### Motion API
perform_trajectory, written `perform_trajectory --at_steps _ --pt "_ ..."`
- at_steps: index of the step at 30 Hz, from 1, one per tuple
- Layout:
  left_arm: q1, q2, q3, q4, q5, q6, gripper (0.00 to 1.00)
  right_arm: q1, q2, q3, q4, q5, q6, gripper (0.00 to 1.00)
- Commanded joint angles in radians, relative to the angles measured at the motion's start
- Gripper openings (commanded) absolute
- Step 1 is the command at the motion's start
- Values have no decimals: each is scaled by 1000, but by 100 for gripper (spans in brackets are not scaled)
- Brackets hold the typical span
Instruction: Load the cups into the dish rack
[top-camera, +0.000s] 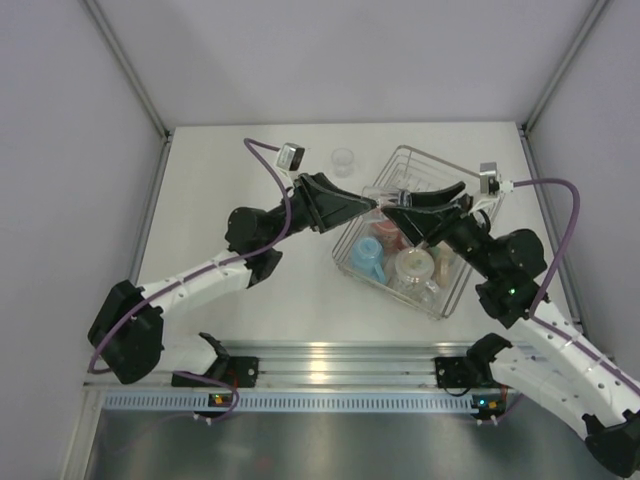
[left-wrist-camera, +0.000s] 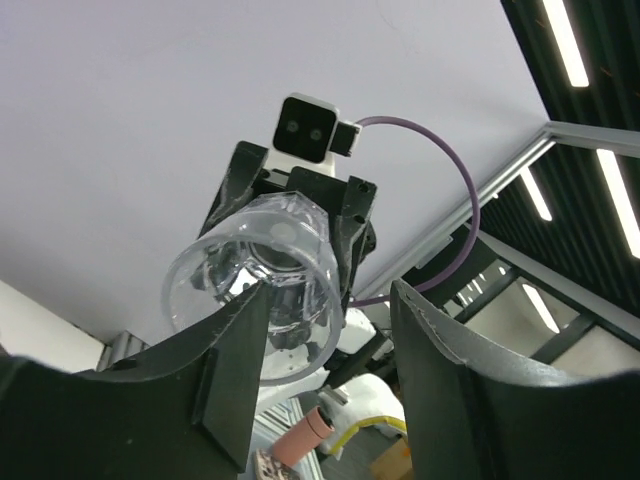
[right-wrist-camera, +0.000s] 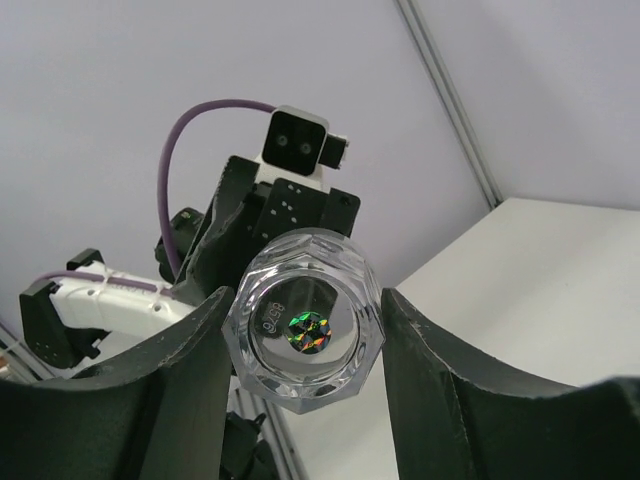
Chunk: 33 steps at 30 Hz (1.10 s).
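**Glass held between the two arms over the dish rack**

We see both arms meeting above the left side of the dish rack (top-camera: 430, 160), nose to nose, with a clear glass (right-wrist-camera: 305, 330) lying on its side in the air between them. Its thick base faces the right wrist camera and its open mouth faces the left one.

The right gripper (right-wrist-camera: 305, 295) has a finger pressed to each side of the glass near the base, so we judge it to be the one carrying the load. The left gripper (left-wrist-camera: 330, 290) has its jaws about half open. The glass sits off to one side of that gap, with its rim overlapping one finger rather than lying between the two. To us this looks like a handover. The right arm comes at the rack from its own side, which probably gives it the easier drop into the basket.

Inside the rack, toward its near end, a blue cup (top-camera: 366, 253), a pink cup (top-camera: 385, 237) and a cream patterned mug (top-camera: 412, 266) are already loaded. A second glass (top-camera: 343, 160) stands on the table (top-camera: 230, 170) just outside the rack's far left corner, not yet loaded.

The free room in the rack seems to be at its far end, which is where we would set the held glass down.
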Motion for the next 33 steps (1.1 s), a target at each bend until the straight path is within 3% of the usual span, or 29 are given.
perform_trajectory --at_steps 1,4,7,9,12,15,22,25,33 --pt "-2 -42 -26 51 -35 27 58 18 -52 15 -33 76 -37 0" --pt "-2 -68 -37 7 -45 65 66 18 -75 51 -111 126 -83 0" --pt "-1 -118 -33 -136 -49 149 73 16 -86 112 -289 212 -149 0" --pt "-2 -175 -27 -289 -74 232 78 16 -91 154 -429 301 -201 0" --pt "-1 -253 10 -568 -138 378 98 11 -82 201 -579 395 -267 0" --pt "-1 -315 38 -790 -225 494 98 -7 15 285 -697 523 -352 0" --pt "-1 -361 191 -1233 -344 752 98 -151 291 520 -813 590 -485 0" --pt "-1 -384 213 -1323 -376 807 98 -212 404 595 -805 605 -519 0" --pt "-1 -490 165 -1362 -405 843 98 -309 705 775 -802 591 -571 0"
